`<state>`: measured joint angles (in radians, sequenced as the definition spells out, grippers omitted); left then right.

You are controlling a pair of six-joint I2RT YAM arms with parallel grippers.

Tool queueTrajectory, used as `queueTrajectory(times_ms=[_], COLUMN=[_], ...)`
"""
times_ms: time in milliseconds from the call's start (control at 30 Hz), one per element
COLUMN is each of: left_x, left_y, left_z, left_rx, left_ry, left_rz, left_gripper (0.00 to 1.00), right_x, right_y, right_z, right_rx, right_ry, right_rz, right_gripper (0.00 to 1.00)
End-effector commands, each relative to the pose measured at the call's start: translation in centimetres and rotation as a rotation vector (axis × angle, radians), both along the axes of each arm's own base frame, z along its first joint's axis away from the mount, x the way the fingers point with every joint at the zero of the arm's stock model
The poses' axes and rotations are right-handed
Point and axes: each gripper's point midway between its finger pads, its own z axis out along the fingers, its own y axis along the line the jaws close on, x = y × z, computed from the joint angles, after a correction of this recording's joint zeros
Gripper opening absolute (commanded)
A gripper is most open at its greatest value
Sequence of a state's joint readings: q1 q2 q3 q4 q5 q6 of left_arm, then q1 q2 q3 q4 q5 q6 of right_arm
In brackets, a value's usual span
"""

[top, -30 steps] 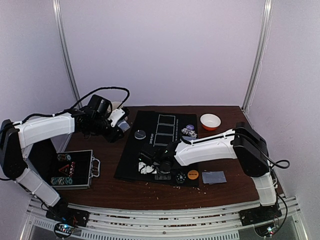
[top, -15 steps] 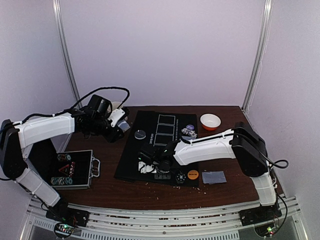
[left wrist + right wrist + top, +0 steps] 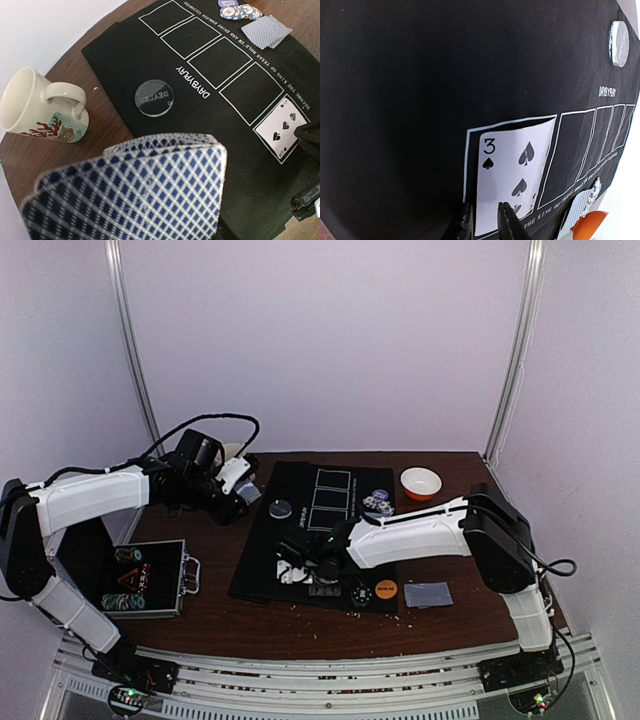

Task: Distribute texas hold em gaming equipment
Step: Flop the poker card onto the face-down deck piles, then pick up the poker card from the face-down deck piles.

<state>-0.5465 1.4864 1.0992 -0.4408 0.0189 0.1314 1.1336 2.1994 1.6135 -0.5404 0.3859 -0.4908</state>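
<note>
My left gripper (image 3: 243, 492) is shut on a fan of blue-checked playing cards (image 3: 140, 195) that hides its fingers, held above the mat's far left corner. My right gripper (image 3: 305, 565) is low over the black mat (image 3: 262, 555), its jaws a little apart (image 3: 485, 222) at the near end of a face-up three of spades (image 3: 515, 170). The card lies in the mat's end box (image 3: 281, 129), its far edge slightly raised. A clear dealer disc (image 3: 154, 98) lies on the mat. Chips (image 3: 378, 502), an orange button (image 3: 385, 589) and a black-white button (image 3: 361, 594) sit at the mat's right side.
A white patterned mug (image 3: 35, 107) stands off the mat's far left corner. A red-and-white bowl (image 3: 421, 483) is at the back right. An open chip case (image 3: 140, 578) lies front left. Grey-backed cards (image 3: 428, 594) lie right of the mat, and two face-down cards (image 3: 270, 30) lie by the chips.
My right gripper has shifted slightly left over the three of spades. The left arm and its fan of cards have not moved.
</note>
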Motion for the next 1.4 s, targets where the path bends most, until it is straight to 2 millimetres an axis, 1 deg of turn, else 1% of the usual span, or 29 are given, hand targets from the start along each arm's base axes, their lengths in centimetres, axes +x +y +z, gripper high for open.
queueTrajectory(times_ms=[0,33,100,167,200,233,300,333,367,400,467,500,533,567,633,700,767,833,900,1000,1100,1367], left_x=[0.8,0.8,0.7,0.7,0.7,0.7,0.5,0.4,0.4,0.3,0.3,0.3,0.2,0.1,-0.4,-1.0,-1.9,-3.1,-4.2,-4.9,-5.0,-4.9], left_y=[-0.4,-0.5,-0.5,-0.5,-0.6,-0.6,-0.8,-0.9,-1.0,-1.0,-1.0,-1.0,-1.1,-1.3,-1.9,-2.5,-3.4,-4.5,-5.4,-5.9,-6.2,-6.2], left_z=[2.2,2.2,2.1,2.1,2.1,2.1,2.1,2.2,2.1,2.1,1.9,1.9,1.8,1.8,1.9,1.7,1.3,1.1,1.3,1.5,1.2,1.1], left_rx=[-0.052,-0.053,-0.053,-0.052,-0.053,-0.054,-0.059,-0.063,-0.064,-0.064,-0.058,-0.058,-0.061,-0.069,-0.091,-0.106,-0.109,-0.117,-0.131,-0.15,-0.152,-0.151], left_ry=[-0.067,-0.066,-0.066,-0.066,-0.065,-0.064,-0.063,-0.062,-0.06,-0.058,-0.057,-0.055,-0.051,-0.047,-0.035,-0.021,-0.008,0.0,0.005,0.008,0.021,0.03], left_rz=[-0.006,-0.007,-0.009,-0.012,-0.015,-0.017,-0.036,-0.043,-0.047,-0.05,-0.051,-0.054,-0.061,-0.072,-0.101,-0.141,-0.189,-0.25,-0.305,-0.341,-0.351,-0.349], left_gripper=[0.44,0.44,0.44,0.44,0.44,0.44,0.44,0.44,0.44,0.44,0.44,0.44,0.44,0.44,0.44,0.44,0.44,0.44,0.44,0.44,0.44,0.44], right_x=[-0.5,-0.6,-0.7,-0.8,-0.9,-1.1,-0.8,-0.9,-0.5,-0.2,1.0,2.5,3.3,3.9,5.5,7.1,8.2,8.7,8.4,7.7,7.0,6.5], right_y=[-0.3,-0.1,0.6,1.6,2.1,2.6,3.3,3.7,3.7,3.7,3.2,2.2,1.8,1.5,0.6,-0.1,-0.2,0.4,1.7,3.3,4.7,8.0], right_z=[0.6,1.0,2.5,4.6,6.0,7.3,11.3,12.2,13.8,15.2,17.9,19.0,20.2,21.2,22.7,23.0,22.3,21.5,21.0,20.3,19.9,17.9], right_rx=[-0.016,-0.008,0.03,0.11,0.169,0.234,0.409,0.473,0.561,0.653,0.843,0.948,1.044,1.135,1.292,1.396,1.417,1.412,1.405,1.381,1.365,1.324], right_ry=[0.014,0.012,0.007,0.011,0.012,0.025,0.035,0.062,0.083,0.123,0.227,0.297,0.367,0.446,0.57,0.64,0.663,0.678,0.73,0.769,0.782,0.813], right_rz=[0.004,0.006,0.004,-0.01,-0.018,-0.022,-0.057,-0.061,-0.082,-0.102,-0.155,-0.221,-0.245,-0.259,-0.299,-0.34,-0.384,-0.397,-0.379,-0.352,-0.32,-0.305], right_gripper=[0.26,0.28,0.35,0.42,0.48,0.55,0.69,0.78,0.94,0.99,1.0,1.0,1.0,1.0,1.0,1.0,1.0,1.0,1.0,1.0,1.0,0.99])
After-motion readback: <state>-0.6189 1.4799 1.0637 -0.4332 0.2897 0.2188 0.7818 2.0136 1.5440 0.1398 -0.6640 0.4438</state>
